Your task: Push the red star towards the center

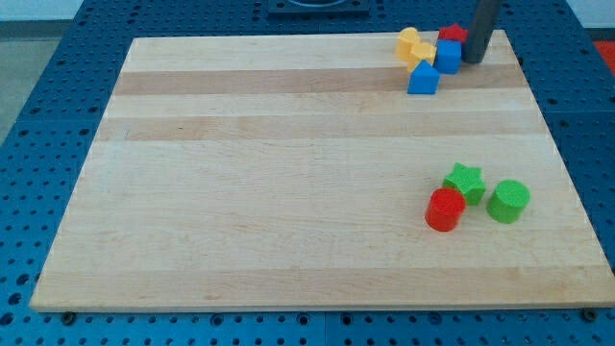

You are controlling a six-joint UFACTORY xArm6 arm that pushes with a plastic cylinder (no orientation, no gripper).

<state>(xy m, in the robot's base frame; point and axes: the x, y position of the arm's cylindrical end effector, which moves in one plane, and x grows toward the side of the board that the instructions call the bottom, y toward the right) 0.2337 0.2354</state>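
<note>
The red star [452,34] lies at the view's top right, mostly hidden behind a blue block [448,57]. My tip [474,61] comes down just to the right of that blue block and of the red star, close to or touching them. A blue house-shaped block [423,79] sits below and left of them. Two yellow blocks [414,46] lie to the left of the red star.
A red cylinder [444,210], a green star [465,182] and a green cylinder [507,201] cluster at the view's lower right. The wooden board [288,173] rests on a blue perforated table [38,115].
</note>
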